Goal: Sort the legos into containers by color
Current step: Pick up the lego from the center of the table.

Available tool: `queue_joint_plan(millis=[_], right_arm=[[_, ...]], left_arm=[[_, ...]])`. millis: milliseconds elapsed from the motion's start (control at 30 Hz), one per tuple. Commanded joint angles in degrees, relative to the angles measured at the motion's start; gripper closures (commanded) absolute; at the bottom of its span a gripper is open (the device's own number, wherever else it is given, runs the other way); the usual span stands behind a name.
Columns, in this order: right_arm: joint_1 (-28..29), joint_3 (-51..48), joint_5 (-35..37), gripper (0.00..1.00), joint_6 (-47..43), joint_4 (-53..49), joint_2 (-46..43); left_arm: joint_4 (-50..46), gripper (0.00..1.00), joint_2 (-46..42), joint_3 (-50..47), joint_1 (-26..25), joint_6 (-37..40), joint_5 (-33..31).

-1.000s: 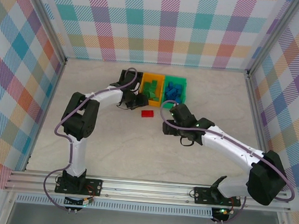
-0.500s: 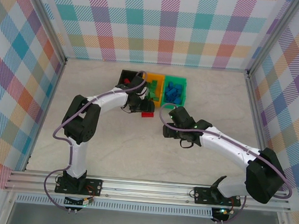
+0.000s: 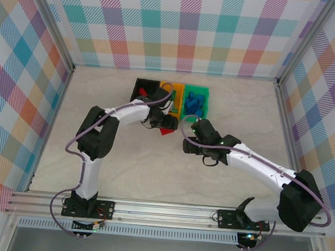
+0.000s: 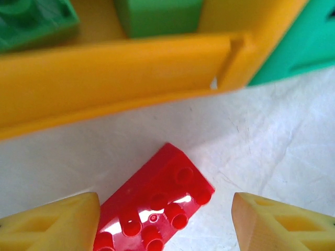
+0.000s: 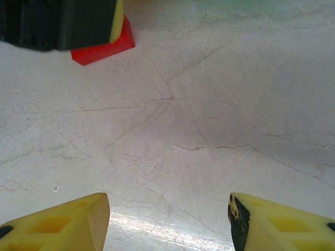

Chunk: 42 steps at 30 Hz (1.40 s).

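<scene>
A single red lego [image 4: 157, 204] lies studs-up on the table, just in front of the orange-yellow bin [image 4: 104, 78]. My left gripper [image 4: 165, 225] is open and low over it, one yellow finger on each side, not touching. From above, that gripper [image 3: 166, 123] covers most of the red lego [image 3: 167, 132]. The three bins sit in a row: black [image 3: 139, 85] with red legos, orange-yellow [image 3: 177, 90] with green legos [image 4: 157, 15], green [image 3: 205, 99] with blue legos [image 3: 195, 103]. My right gripper [image 5: 167, 222] is open over bare table, and the red lego [image 5: 104, 47] lies ahead of it.
My left arm reaches across the front of the black and orange-yellow bins. The right gripper [image 3: 191, 140] hovers a short way right of the left one. Checked walls enclose the table on three sides. Bare marbled tabletop lies left, right and in front.
My left gripper has swung right from the black bin and moved level over the red lego, open around it. The right arm has barely shifted.
</scene>
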Motion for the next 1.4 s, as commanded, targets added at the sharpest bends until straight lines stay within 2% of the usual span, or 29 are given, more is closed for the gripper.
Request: queue_joint_plan(millis=[0,233,367,467,567,667,1067,1367], right_arm=[[0.0,-0.53,0.42,0.38,0.83,0.93,-0.11],[0.02,-0.16,-0.81,0.37,0.81,2.27,1.26],[0.0,0.2,-0.95,0.37,0.35,2.01,1.36],[0.0,0.11,-0.28,0.37,0.24,1.43,0.68],[0.0,-0.5,0.04,0.37,0.37,1.34,0.0],[0.0,-1.07,0.14,0.37,0.75,1.46,-0.46],[0.0,0.41,-1.25,0.37,0.4,2.89,2.2],[-0.04,0.64,-2.15,0.37,0.22,4.2,3.72]], left_arm=[[-1.9,0.33,-3.32,-2.91,-2.07,0.51,-0.07],[-2.75,0.33,-4.96,-5.06,-4.96,-1.11,-4.76],[-4.5,0.4,-3.12,-3.36,-5.1,-2.09,-7.35],[-5.54,0.48,-1.74,-1.91,-5.22,-2.08,-7.79],[-6.15,0.67,-0.78,-0.85,-5.23,-2.22,-7.59],[-5.79,0.75,-1.43,-1.14,-5.23,-2.4,-7.57],[-3.49,0.77,-13.44,-6.66,-4.91,-4.9,-10.23],[-4.99,0.77,-26.87,-8.11,0.14,-4.58,-16.03]])
